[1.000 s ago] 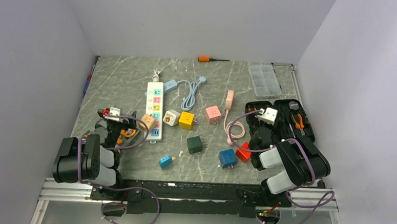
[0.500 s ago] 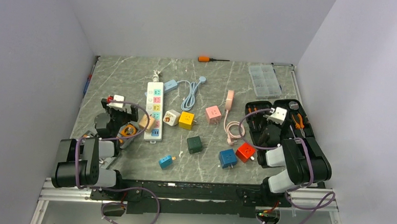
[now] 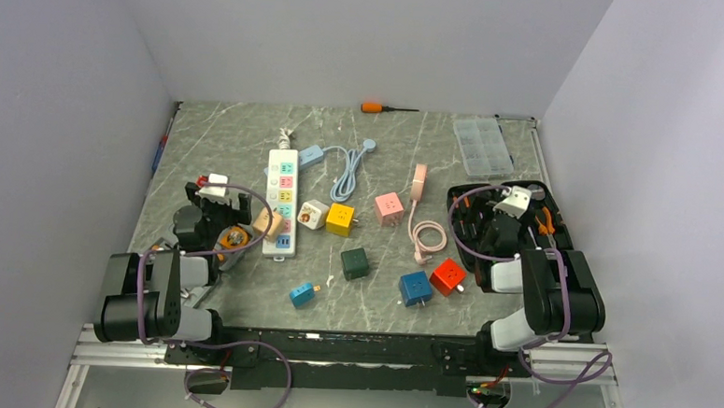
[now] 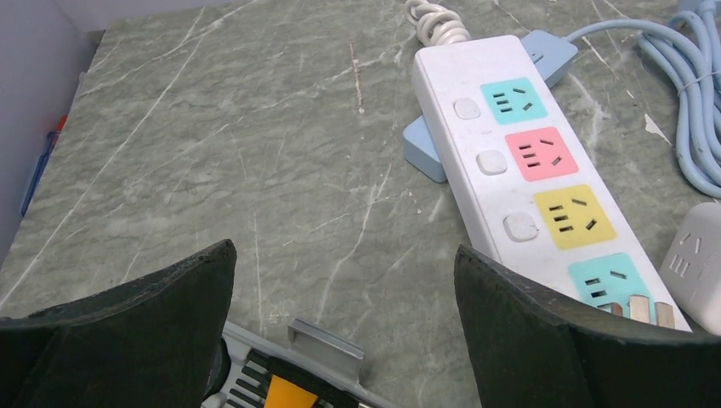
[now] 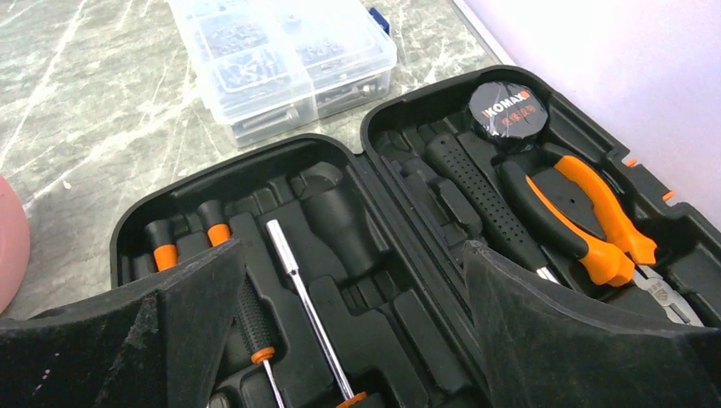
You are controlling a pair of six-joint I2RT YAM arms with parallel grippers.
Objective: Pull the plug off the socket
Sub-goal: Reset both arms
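**Visitor:** What sort of place is your feed showing?

**Operator:** I'm driving a rig in a robotics lab cell, not a home or shop. Plain pale walls are boxing in a marble-patterned table on three sides. The left arm and right arm are sitting bolted to an aluminium rail at the near edge.

**Visitor:** And the clutter?

**Operator:** I'm reading it as test props. I'm seeing a long white power strip, a yellow cube adapter among other coloured ones, an open black tool case, a clear parts box and an orange screwdriver.
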